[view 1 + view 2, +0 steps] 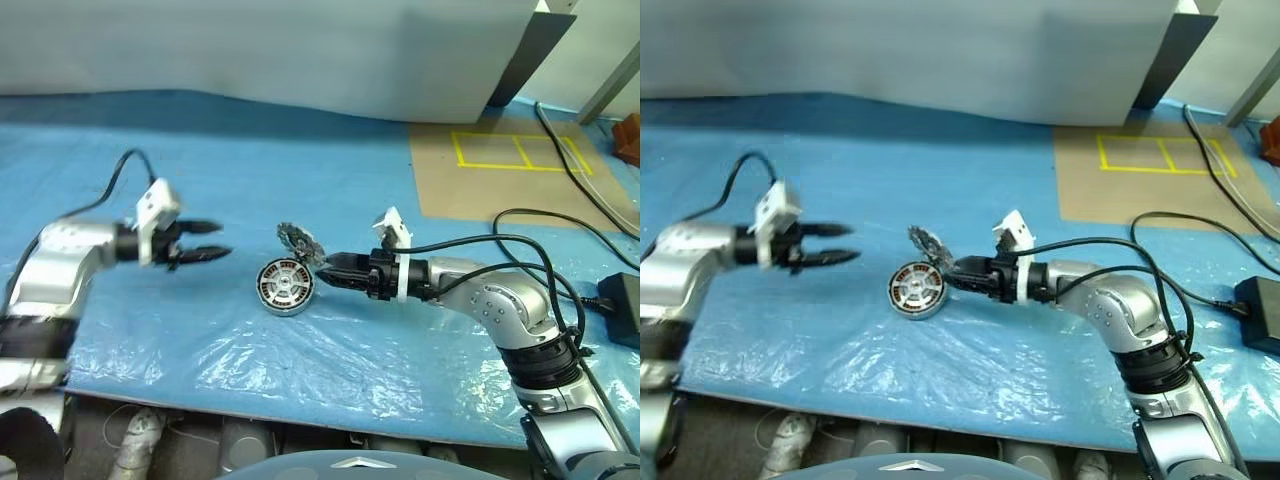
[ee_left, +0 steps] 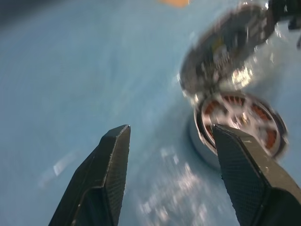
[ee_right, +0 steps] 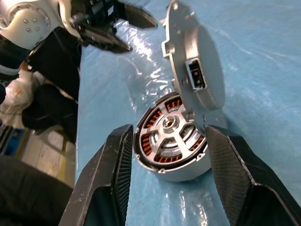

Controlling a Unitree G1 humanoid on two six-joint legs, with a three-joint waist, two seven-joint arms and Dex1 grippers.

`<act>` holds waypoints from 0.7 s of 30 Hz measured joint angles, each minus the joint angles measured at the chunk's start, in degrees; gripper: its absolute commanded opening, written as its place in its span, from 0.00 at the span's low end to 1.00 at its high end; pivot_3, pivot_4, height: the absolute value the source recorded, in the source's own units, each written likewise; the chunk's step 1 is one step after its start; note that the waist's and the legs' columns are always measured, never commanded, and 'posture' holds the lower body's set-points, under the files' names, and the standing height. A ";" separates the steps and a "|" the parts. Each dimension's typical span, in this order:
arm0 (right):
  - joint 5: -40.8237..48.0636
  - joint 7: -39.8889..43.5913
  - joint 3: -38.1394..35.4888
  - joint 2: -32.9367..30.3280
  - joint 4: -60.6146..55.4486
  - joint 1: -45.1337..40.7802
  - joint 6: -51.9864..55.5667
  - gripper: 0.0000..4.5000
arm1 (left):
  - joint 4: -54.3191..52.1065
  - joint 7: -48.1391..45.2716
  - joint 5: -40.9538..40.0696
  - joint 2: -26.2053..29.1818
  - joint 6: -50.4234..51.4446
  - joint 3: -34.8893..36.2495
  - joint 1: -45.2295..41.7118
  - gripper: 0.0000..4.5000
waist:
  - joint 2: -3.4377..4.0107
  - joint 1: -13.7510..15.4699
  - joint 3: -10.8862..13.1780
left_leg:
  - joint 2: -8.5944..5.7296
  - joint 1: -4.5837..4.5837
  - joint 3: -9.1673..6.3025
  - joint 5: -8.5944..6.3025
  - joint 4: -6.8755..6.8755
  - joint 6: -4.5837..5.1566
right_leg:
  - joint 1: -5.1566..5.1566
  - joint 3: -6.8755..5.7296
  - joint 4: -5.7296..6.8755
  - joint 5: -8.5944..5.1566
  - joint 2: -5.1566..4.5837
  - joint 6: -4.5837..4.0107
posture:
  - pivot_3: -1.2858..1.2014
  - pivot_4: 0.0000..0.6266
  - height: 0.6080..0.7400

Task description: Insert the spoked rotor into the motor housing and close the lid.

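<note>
The motor housing (image 1: 285,286) lies on the blue sheet, copper coils showing under a spoked piece with a dark rim (image 3: 170,130); I cannot tell whether that piece is the spoked rotor. The lid (image 1: 299,241) stands tilted on edge at the housing's far rim, its connector side (image 3: 195,80) facing my right gripper. My right gripper (image 1: 328,264) reaches in level from the right, open, with its fingertips (image 3: 120,141) just to the right of the housing and close to the lid's lower edge. My left gripper (image 1: 207,241) hovers open to the left of the housing, nothing in it.
Black cables (image 1: 560,240) and a black power brick (image 1: 625,305) lie at the right. A brown board with yellow tape squares (image 1: 500,170) sits at the back right. The table's front edge (image 1: 300,420) runs below the housing.
</note>
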 measured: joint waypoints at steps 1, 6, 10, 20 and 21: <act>-0.34 1.52 0.69 -0.15 -0.01 -0.15 -0.24 0.36 | -1.41 -0.39 -0.02 0.78 -0.19 0.18 3.13 0.66 | -0.01 0.16 0.00 | 0.02 -0.01 0.00 0.00 0.00 0.00 | 0.01 -0.02 -0.01 0.00 0.00 0.00 | 0.52 0.24 1.00; -2.40 7.29 5.23 0.10 -0.07 -0.46 -0.47 0.01 | -11.34 0.96 -1.66 1.37 1.25 0.31 10.75 0.66 | 0.00 0.98 0.02 | 0.07 0.08 0.01 0.00 0.16 0.03 | 0.19 -0.04 0.03 -0.16 -0.03 -0.27 | 0.52 0.24 1.00; -3.38 9.88 5.80 -0.55 -0.05 -0.59 -0.63 0.01 | -17.74 3.33 -3.83 0.95 3.51 0.38 12.94 0.66 | 0.01 0.57 0.03 | 0.03 0.30 0.05 0.00 0.26 0.04 | 0.30 0.08 0.04 -0.16 -0.05 -0.27 | 0.52 0.24 1.00; -9.53 4.95 8.42 11.89 8.62 -3.96 -2.22 0.01 | -20.70 7.82 -5.58 -1.90 5.21 -0.82 12.62 0.66 | 0.02 -0.84 0.02 | 0.09 0.36 0.05 0.01 0.22 0.03 | 0.30 0.09 0.07 -0.20 0.07 -0.36 | 0.52 0.24 1.00; -10.37 4.62 8.98 12.71 9.67 -3.84 -2.38 0.01 | -20.71 8.16 -5.60 -2.28 5.33 -1.13 12.09 0.66 | 0.02 -0.80 0.02 | 0.09 0.33 0.05 0.00 0.20 0.03 | 0.29 0.07 0.05 -0.20 0.07 -0.36 | 0.52 0.24 1.00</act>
